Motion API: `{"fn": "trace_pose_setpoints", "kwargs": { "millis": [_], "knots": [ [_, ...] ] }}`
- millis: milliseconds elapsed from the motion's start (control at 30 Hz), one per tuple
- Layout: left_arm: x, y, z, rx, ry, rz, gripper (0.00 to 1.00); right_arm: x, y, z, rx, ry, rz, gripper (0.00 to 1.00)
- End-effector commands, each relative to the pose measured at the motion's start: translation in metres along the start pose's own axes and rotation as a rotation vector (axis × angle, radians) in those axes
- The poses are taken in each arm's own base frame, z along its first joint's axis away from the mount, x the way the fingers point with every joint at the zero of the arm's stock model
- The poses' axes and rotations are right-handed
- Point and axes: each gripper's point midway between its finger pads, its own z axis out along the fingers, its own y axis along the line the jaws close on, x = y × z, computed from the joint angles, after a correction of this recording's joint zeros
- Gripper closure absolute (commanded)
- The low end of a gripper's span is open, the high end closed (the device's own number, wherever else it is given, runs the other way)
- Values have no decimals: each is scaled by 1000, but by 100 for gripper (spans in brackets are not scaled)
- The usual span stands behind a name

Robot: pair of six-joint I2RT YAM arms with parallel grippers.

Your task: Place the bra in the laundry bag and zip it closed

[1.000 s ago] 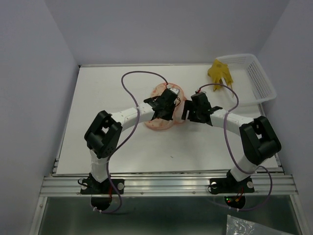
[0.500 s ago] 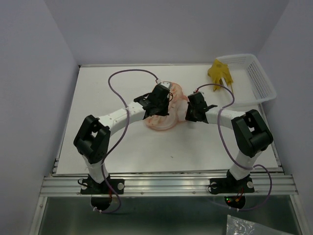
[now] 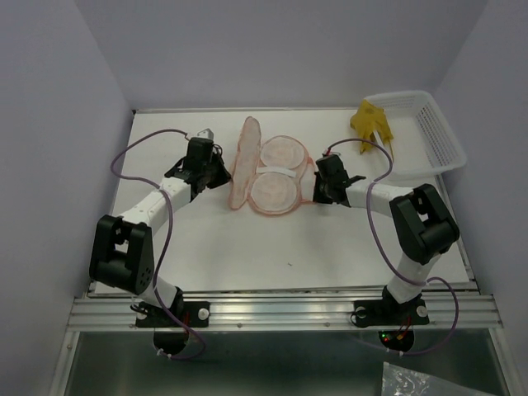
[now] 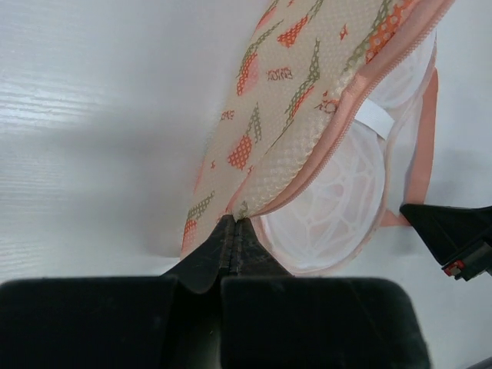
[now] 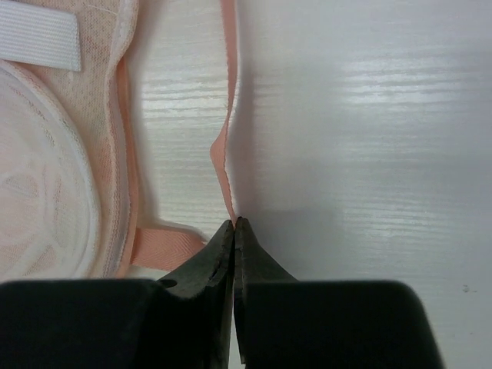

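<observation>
Fingers (image 4: 207,265) pinched: left gripper (image 4: 233,223) on laundry bag (image 4: 307,84), right gripper (image 5: 234,223) seemingly on its pink strap (image 5: 226,165).

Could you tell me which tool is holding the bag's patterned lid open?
The left tool, clamped on that lid; the right tool pinches only the thin pink loop.

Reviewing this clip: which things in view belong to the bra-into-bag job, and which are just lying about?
Part of the job:
- laundry bag, lying open
- bra, draped at the basket's corner
- left gripper, shut on the bag's raised lid
- right gripper, shut on the bag's pink strap

Just lying about:
- white basket
</observation>
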Motion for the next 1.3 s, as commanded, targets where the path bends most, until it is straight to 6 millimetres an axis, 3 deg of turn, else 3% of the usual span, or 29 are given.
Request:
{"fn": "trace_pose_setpoints", "kwargs": {
  "millis": [0,133,233,267,300,333,367,467,700,733,767,800,833,900,933,967,1000,1067,1133,1167,1233,1267],
  "knots": [
    [-2,14,-3,-7,3,-40,100,-17,15,2,-51,-24,-49,96],
    [-4,35,1,-47,8,-96,94,-20,23,2,-87,-23,-63,94],
    [-9,58,0,-121,7,-119,79,-24,26,0,-108,-29,-98,92],
    [-12,65,-2,-146,1,-119,70,-24,28,-2,-118,-30,-109,91],
    [-22,72,-5,-187,-28,-117,48,-26,29,-4,-123,-33,-113,89],
    [-27,78,-7,-213,-40,-122,14,-27,29,-5,-127,-38,-115,88],
    [-31,85,-13,-239,-49,-131,1,-27,29,-6,-130,-37,-123,87],
    [-49,97,-25,-312,-115,-161,1,-33,31,-11,-137,-54,-127,82],
    [-65,67,-29,-185,-125,-152,1,-49,32,-30,-131,-94,-126,61],
    [-66,67,-29,-189,-130,-151,1,-49,31,-32,-126,-93,-129,51],
    [-70,71,-30,-211,-152,-148,1,-50,30,-35,-125,-94,-129,48],
    [-69,69,-28,-200,-147,-134,1,-53,28,-38,-115,-103,-126,45],
    [-68,62,-25,-180,-147,-117,1,-52,27,-41,-109,-101,-122,36],
    [-56,46,-13,-131,-102,-87,1,-53,22,-45,-87,-112,-100,27],
    [-48,28,-8,-102,-82,-53,1,-57,22,-50,-86,-126,-88,20],
    [-36,25,6,-110,-40,-17,1,-58,20,-52,-77,-133,-73,18],
    [-40,11,10,-98,-43,9,1,-59,19,-57,-78,-143,-65,16],
    [-26,-4,23,-121,-9,81,1,-59,19,-62,-85,-149,-63,0],
    [-28,-19,42,-130,11,126,1,-56,16,-66,-85,-151,-59,0],
    [-23,-17,56,-143,35,134,1,-55,15,-67,-80,-152,-55,0],
    [-39,-30,64,-122,14,135,1,-54,11,-68,-67,-155,-53,0],
    [-35,-19,75,-180,30,134,1,-51,8,-70,-59,-149,-53,0]
  ]
}}
